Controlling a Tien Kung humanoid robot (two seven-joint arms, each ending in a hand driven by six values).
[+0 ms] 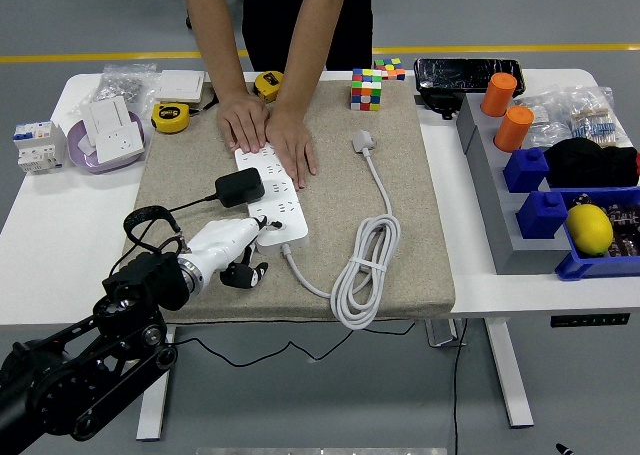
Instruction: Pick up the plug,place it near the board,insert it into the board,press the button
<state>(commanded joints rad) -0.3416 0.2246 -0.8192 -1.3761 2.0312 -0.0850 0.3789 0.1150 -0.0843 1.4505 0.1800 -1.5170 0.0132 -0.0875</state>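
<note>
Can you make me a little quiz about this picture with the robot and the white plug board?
1. True or false: the black plug is already sitting in the white board.
2. Who is pressing down on the far end of the board? A) the robot B) a person's hands C) nobody
3. What colourful puzzle toy sits on the mat behind the board?

Key:
1. True.
2. B. The robot's left hand is at the near end.
3. A puzzle cube.

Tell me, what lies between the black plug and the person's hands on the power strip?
In the head view, only bare white sockets of the power strip lie between the black plug and the person's hands.
</note>
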